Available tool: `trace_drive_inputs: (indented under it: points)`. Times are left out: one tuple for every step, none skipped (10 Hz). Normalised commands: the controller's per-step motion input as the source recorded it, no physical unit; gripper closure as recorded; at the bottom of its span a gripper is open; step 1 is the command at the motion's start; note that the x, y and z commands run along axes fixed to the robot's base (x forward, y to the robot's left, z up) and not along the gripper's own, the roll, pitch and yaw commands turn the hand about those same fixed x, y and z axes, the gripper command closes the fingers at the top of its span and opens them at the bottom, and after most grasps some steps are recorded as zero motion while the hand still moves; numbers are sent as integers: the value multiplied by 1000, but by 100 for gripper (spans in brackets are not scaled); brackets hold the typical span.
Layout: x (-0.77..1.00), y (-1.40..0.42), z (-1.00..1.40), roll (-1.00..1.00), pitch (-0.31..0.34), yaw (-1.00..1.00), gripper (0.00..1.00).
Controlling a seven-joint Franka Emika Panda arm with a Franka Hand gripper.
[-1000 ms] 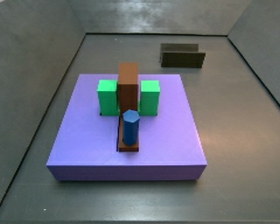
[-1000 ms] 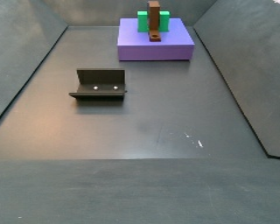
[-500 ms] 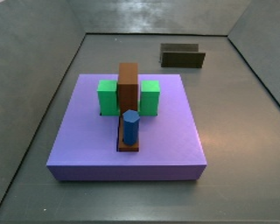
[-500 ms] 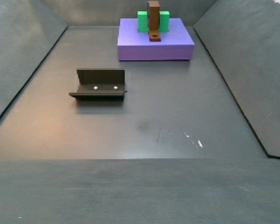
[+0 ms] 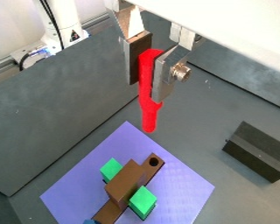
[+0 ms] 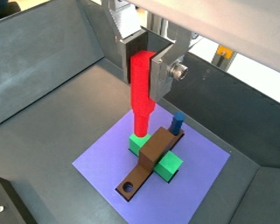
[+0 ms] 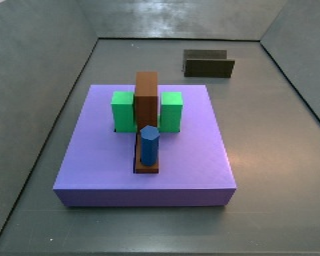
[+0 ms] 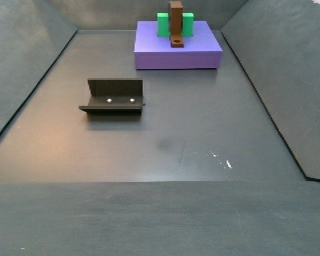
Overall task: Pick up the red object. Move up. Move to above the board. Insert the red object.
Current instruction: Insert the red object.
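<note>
My gripper [image 5: 150,70] [image 6: 140,74] shows in both wrist views, shut on the red object [image 5: 149,87] [image 6: 142,83], a bright red peg that hangs down from between the silver fingers. It is held high above the board [image 5: 189,184] [image 6: 201,162], the lavender slab. On the board stand a brown bar [image 6: 149,162] [image 7: 147,105], green blocks [image 7: 123,110] and a blue cylinder [image 6: 177,122] [image 7: 149,145]. Both side views show the board [image 7: 190,160] [image 8: 196,55] but neither the gripper nor the red object.
The dark fixture [image 8: 113,97] [image 7: 208,64] [image 5: 259,150] stands on the grey floor away from the board. Grey walls [image 5: 49,114] enclose the floor on all sides.
</note>
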Motion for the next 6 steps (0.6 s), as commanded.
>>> trace_drive_inputs:
  points:
    - [191, -357, -449, -99, 0, -109, 100]
    - [466, -49, -900, -69, 26, -34, 100]
    - [326, 611, -1000, -16, 97, -194, 100]
    - [71, 806, -911, -77, 43, -103, 100]
    - [0, 797, -723, -200, 0, -54, 100]
    - [0, 289, -749, -189, -47, 0, 100]
